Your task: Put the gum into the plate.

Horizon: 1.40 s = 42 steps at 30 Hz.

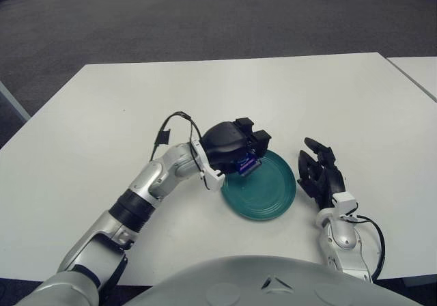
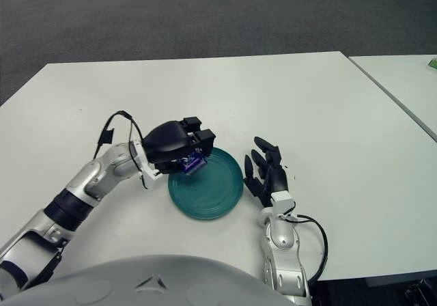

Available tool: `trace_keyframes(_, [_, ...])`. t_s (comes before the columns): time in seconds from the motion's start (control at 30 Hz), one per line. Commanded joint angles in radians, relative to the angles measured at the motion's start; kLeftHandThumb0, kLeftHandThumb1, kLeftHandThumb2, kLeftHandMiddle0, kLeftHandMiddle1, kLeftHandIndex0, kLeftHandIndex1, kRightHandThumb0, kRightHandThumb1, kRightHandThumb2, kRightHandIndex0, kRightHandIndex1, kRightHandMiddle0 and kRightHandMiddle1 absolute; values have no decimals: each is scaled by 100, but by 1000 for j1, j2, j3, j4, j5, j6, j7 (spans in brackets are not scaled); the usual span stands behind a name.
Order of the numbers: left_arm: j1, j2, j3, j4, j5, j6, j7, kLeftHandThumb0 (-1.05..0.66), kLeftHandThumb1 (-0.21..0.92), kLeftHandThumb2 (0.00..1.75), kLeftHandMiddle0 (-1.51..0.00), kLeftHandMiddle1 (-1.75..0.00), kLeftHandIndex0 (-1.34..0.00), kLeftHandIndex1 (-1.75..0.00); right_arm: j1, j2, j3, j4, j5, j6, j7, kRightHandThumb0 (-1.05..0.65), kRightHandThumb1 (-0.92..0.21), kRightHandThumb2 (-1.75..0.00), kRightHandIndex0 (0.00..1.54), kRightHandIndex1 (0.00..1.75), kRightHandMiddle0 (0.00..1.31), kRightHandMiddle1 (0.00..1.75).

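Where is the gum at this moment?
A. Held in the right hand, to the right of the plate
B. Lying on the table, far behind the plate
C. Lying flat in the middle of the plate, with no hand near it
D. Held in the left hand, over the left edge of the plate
D. The left hand grips the gum over the left edge of the green plate; the right hand shows right of the plate, fingers spread, holding nothing.

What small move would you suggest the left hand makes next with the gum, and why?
Probably lower a little and open the fingers. The left hand holds the gum over the far-left edge of the green plate, apparently just above it. The right hand shows idle beside the plate's right.
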Motion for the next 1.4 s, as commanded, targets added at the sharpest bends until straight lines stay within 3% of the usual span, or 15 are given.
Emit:
trace_keyframes(0.0, [-39, 3, -14, 8, 17, 3, -14, 0, 14, 150, -74, -167, -55, -175, 41, 15, 11, 36, 0, 55, -7, -67, -92, -64, 30, 28, 0, 69])
trace_keyframes(0.53, [-68, -12, -74, 15, -2, 33, -134, 0, 11, 151, -80, -159, -57, -175, 25, 25, 4, 41, 8, 60, -26, -64, -92, -69, 36, 32, 0, 80])
trace_keyframes(0.63, [-70, -8, -77, 1, -12, 46, -176, 0, 11, 152, -77, -166, -57, -173, 23, 28, 4, 44, 9, 58, -28, -64, -92, -70, 38, 33, 0, 80])
trace_keyframes(0.7, [-77, 0, -81, -8, -16, 54, -213, -1, 22, 141, -69, -171, -47, -172, 22, 29, 4, 47, 11, 54, -30, -64, -92, -70, 36, 38, 0, 80])
trace_keyframes(0.73, [-79, 3, -83, -11, -17, 57, -228, -15, 27, 130, -61, -172, -38, -171, 22, 29, 3, 48, 11, 52, -30, -64, -92, -70, 35, 39, 0, 80])
trace_keyframes(0.77, [-80, 5, -83, -13, -17, 58, -237, -36, 40, 106, -49, -173, -24, -170, 21, 29, 3, 48, 12, 51, -30, -65, -92, -71, 34, 40, 0, 80])
trace_keyframes(0.87, [-87, 12, -85, -16, -13, 58, -261, -64, 60, 66, -32, -166, -8, -155, 19, 31, 5, 51, 12, 47, -33, -65, -92, -71, 31, 44, 0, 79])
trace_keyframes(0.9, [-95, 18, -89, -18, -11, 59, -283, -69, 64, 60, -27, -160, -6, -148, 19, 34, 5, 53, 12, 45, -36, -64, -92, -71, 31, 45, 0, 79])
trace_keyframes(1.0, [-111, 26, -96, -21, -15, 60, -331, -92, 84, 31, -8, -116, -2, -98, 17, 38, 7, 56, 12, 41, -40, -64, -92, -71, 29, 48, 0, 77])
trace_keyframes(1.03, [-117, 29, -98, -21, -31, 54, -351, -94, 86, 28, -7, -111, -1, -92, 17, 40, 5, 58, 14, 40, -42, -64, -92, -71, 29, 48, 0, 76])
trace_keyframes(1.1, [-122, 34, -99, -26, -56, 48, -380, -100, 90, 22, -3, -92, 0, -63, 16, 42, 2, 60, 17, 38, -45, -63, -92, -70, 31, 51, 0, 75])
trace_keyframes(1.23, [-111, 64, -89, -50, -96, 36, -412, -104, 91, 17, -1, -61, 0, -36, 12, 45, -3, 63, 24, 35, -44, -63, -92, -70, 33, 54, 0, 75])
trace_keyframes(1.3, [-97, 97, -81, -57, -129, 4, -416, -104, 92, 19, 0, -25, 0, -15, 13, 46, -8, 62, 33, 36, -41, -63, -92, -71, 33, 58, 0, 75])
trace_keyframes(1.37, [-94, 112, -78, -44, -157, -26, -410, -105, 92, 22, 0, -13, 0, -8, 12, 47, -13, 61, 42, 39, -37, -65, -92, -72, 32, 58, 0, 74])
